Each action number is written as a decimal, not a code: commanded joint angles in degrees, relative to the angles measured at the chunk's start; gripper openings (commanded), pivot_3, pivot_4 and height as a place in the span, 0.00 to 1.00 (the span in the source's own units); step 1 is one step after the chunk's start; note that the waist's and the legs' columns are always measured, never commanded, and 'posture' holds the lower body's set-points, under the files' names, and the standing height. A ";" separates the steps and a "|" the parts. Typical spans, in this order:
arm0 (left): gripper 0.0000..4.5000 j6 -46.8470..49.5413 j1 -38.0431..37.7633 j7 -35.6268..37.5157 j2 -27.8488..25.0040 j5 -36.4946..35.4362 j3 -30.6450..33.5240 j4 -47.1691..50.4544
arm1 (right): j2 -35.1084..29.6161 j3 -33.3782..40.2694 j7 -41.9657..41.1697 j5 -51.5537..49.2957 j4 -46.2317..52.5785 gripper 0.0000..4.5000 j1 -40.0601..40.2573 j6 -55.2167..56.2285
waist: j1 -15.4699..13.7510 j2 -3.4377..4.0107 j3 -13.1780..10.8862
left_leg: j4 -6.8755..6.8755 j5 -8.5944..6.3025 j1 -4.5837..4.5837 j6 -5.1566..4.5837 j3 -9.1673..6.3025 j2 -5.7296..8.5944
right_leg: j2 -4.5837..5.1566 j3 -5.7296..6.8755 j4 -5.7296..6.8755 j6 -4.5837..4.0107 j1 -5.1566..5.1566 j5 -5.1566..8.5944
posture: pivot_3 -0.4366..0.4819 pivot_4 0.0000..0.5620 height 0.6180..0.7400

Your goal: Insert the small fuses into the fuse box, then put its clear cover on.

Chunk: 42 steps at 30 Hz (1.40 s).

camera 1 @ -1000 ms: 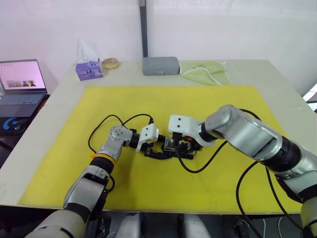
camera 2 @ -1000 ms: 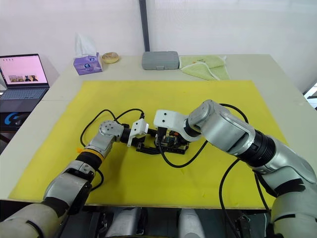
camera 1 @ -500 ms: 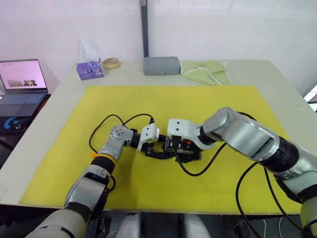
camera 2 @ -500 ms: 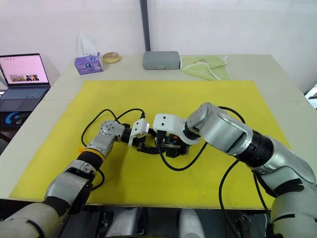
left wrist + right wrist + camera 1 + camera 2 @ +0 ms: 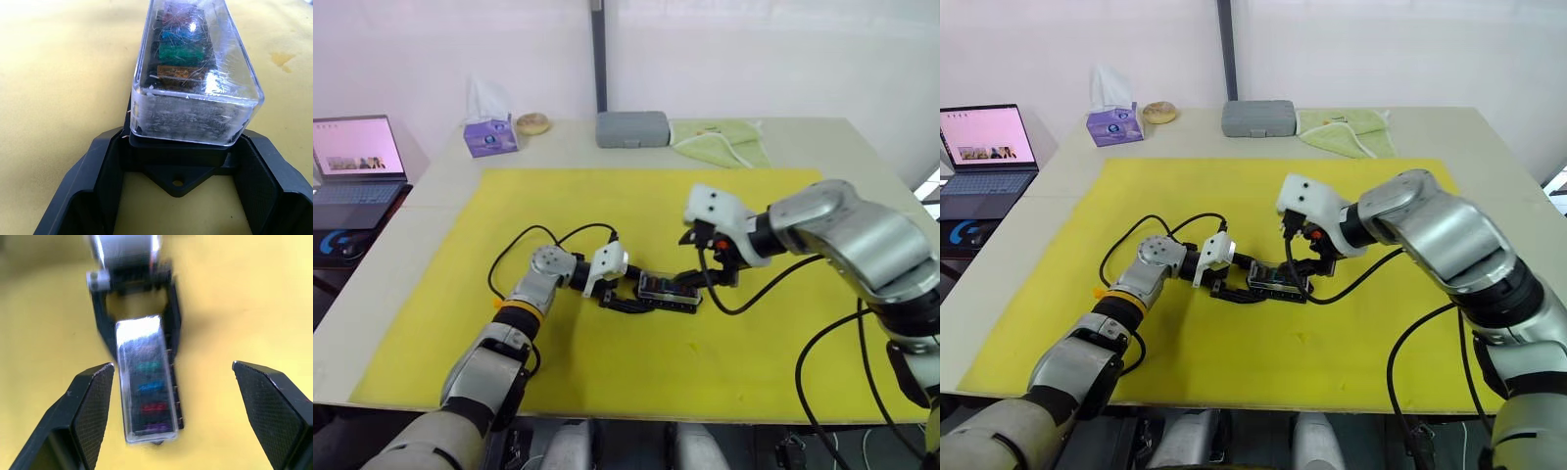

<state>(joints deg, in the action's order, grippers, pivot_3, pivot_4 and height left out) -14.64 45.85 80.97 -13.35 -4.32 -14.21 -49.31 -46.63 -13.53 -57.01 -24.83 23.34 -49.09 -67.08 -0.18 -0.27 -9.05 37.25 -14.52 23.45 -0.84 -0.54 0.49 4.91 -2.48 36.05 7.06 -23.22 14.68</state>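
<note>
A: Where's the fuse box [image 5: 668,291]?

B: Mid yellow mat [image 5: 607,382], lying flat. The clear cover [image 5: 195,73] sits on top of it, seated over the black base. Small fuses [image 5: 149,387] show through the lid in a column: green, blue, red and purple in the right wrist view; an orange-brown one nearest the left wrist camera.

A: Left gripper [image 5: 619,299]?

B: Low on the mat at the box's left end. Its two black fingers [image 5: 98,181] are clamped on the base tab of the fuse box, one on each side.

A: Right gripper [image 5: 176,421]?

B: Above and to the right of the box, clear of it. Fingers [image 5: 93,401] spread wide apart, nothing between them; the covered box lies on the mat in the gap beyond.

A: Anything else on the table [image 5: 862,166]?

B: Far edge: grey case [image 5: 631,128], green cloth [image 5: 722,142] just right of it, tissue box [image 5: 489,136] and a small round bun-like thing [image 5: 532,123] to the left. Laptop [image 5: 354,162] open, off the table's left side.
</note>
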 commanded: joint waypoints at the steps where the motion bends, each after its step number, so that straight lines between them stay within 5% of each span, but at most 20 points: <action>1: 0.57 3.02 -0.62 -1.93 -0.89 2.79 -1.26 -1.45 | 4.86 9.59 3.44 -2.76 0.78 0.72 6.87 7.46 | -0.08 -0.02 0.00 | 0.00 0.00 -0.01 0.00 -0.03 -0.01 | -0.03 0.01 0.03 0.00 0.01 0.00 | 0.48 0.27 1.00; 7: 0.57 4.49 -1.18 -1.81 -1.98 2.85 -1.76 0.37 | 10.73 14.46 5.45 -5.29 1.64 0.04 19.84 16.43 | -0.06 -0.21 -0.03 | 0.00 0.00 0.00 -0.01 -0.03 -0.03 | -0.11 -0.02 0.02 0.01 0.02 0.00 | 0.48 0.27 1.00; 8: 0.57 4.63 -1.26 -1.72 -2.12 2.79 -1.78 0.65 | 11.29 14.55 5.60 -4.93 0.96 0.01 21.41 18.39 | 0.03 -0.21 -0.03 | 0.01 0.00 -0.01 -0.01 -0.03 -0.02 | -0.13 -0.02 0.05 0.01 0.01 -0.01 | 0.48 0.27 1.00; 18: 0.57 5.50 -1.78 -1.28 -2.80 2.66 -2.13 2.54 | 11.10 12.31 7.16 -3.41 -1.36 0.01 24.77 24.40 | 0.79 -0.23 -0.04 | 0.00 0.00 -0.07 -0.01 -0.09 -0.07 | -0.25 0.00 0.06 -0.01 0.05 -0.01 | 0.48 0.27 1.00; 27: 0.57 5.96 -2.61 -1.55 -2.35 2.69 -2.46 3.70 | 6.90 -1.15 7.03 7.47 -14.11 0.01 32.62 25.71 | 0.87 -0.55 0.40 | -0.06 0.00 -0.33 -0.01 -0.08 -0.09 | -0.27 0.01 0.00 -0.02 0.34 0.01 | 0.48 0.27 1.00; 30: 0.57 6.08 -3.12 -1.41 -2.67 2.81 -2.28 4.27 | 8.74 0.94 8.25 5.82 -13.88 0.01 31.10 26.22 | 0.95 -0.88 0.78 | -0.31 -0.09 -1.06 -0.11 -0.13 -0.30 | -0.32 0.11 -0.35 -0.45 1.11 0.26 | 0.48 0.27 1.00; 42: 0.57 6.43 -3.20 -1.49 -3.79 2.53 -1.29 4.10 | 9.38 4.84 7.92 1.80 -11.94 0.01 29.82 23.82 | 0.95 -0.92 0.83 | -0.38 -0.11 -0.99 -0.11 -0.15 -0.38 | -0.16 0.09 -0.41 -0.48 1.01 0.26 | 0.48 0.27 1.00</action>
<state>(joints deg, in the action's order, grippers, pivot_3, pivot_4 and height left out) -8.97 43.50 79.58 -15.50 -3.04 -15.03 -44.02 -36.77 -8.09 -50.28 -23.99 14.79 -21.07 -39.74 0.77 -1.20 -8.22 36.85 -14.63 22.45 -0.94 -0.69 0.11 4.82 -2.40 35.62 6.57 -22.20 14.94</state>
